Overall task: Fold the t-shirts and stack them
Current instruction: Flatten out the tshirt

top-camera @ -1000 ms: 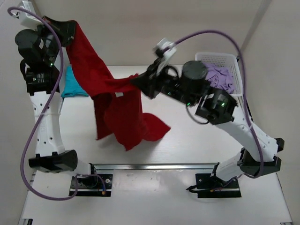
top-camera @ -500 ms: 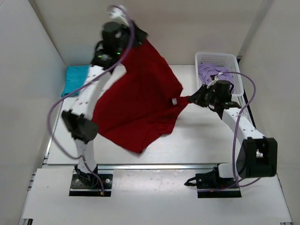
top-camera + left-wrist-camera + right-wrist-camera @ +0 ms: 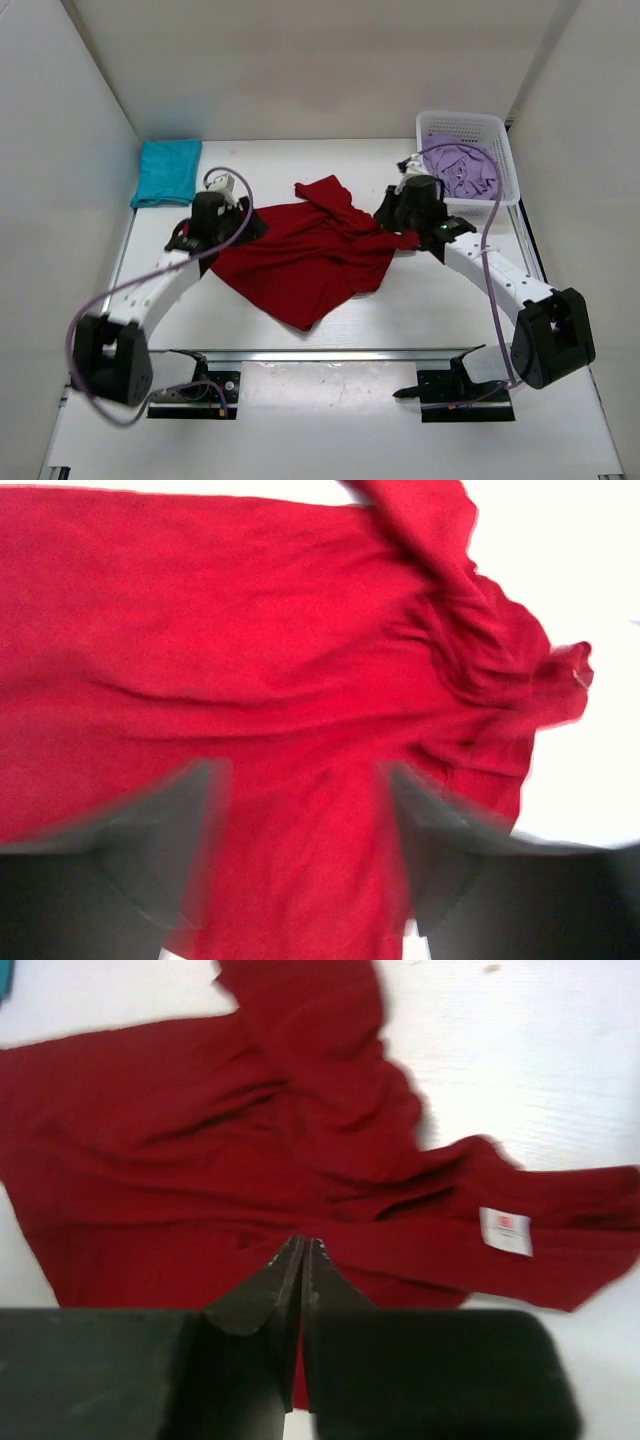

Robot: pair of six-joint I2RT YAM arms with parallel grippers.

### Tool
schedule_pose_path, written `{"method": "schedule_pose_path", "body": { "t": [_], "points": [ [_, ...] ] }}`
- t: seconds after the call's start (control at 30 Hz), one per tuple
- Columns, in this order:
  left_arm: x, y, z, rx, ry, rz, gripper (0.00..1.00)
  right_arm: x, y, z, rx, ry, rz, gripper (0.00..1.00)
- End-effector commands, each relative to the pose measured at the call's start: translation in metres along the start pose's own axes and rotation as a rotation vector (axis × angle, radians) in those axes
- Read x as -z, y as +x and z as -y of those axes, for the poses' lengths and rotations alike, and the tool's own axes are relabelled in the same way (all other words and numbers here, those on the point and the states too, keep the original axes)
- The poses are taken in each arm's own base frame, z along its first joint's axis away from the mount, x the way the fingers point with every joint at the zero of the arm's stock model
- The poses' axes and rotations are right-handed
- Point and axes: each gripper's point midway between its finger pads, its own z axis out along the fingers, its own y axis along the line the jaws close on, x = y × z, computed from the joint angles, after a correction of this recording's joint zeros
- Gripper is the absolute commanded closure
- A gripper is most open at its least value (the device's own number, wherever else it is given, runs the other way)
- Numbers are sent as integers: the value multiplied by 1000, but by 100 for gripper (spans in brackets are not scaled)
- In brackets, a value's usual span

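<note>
Fabric sprawls across mid-surface (image 3: pixel 430 290): the dark red t-shirt (image 3: pixel 310 260) lies rumpled between both arms. Left end effector (image 3: pixel 300 772) sits spread wide over its left edge, gripping nothing. Right end effector (image 3: pixel 302 1248) is closed but empty above the right part. Teal t-shirt (image 3: pixel 167 170) lies folded far left, and the lilac t-shirt (image 3: pixel 462 168) is bunched in the basket (image 3: pixel 470 125).

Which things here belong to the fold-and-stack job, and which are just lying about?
Job: dark red t-shirt, rumpled, centre; teal t-shirt, folded, far left; lilac t-shirt, bunched in the basket.
Lying about: white mesh basket.
</note>
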Motion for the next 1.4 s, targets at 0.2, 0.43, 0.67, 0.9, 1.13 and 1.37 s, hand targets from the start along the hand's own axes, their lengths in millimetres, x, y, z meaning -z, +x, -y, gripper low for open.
{"method": "schedule_pose_path", "body": {
  "t": [0.2,0.43,0.67,0.9,1.13,1.37],
  "points": [
    [37,83,-75,82,-108,42,42,-21,68,-61,315,-58,-150,64],
    [35,103,-97,103,-180,11,24,-49,90,-60,395,19,-235,45],
    [19,118,-101,124,-180,-4,44,-66,114,-56,424,44,-300,42],
    [-2,76,-81,95,-172,67,93,-71,112,-50,403,75,-303,91],
    [7,16,-33,24,-117,98,100,-27,108,-28,296,92,-223,100],
    [52,-46,47,-355,-193,-18,100,31,145,17,97,71,-197,100]
  ]
}}
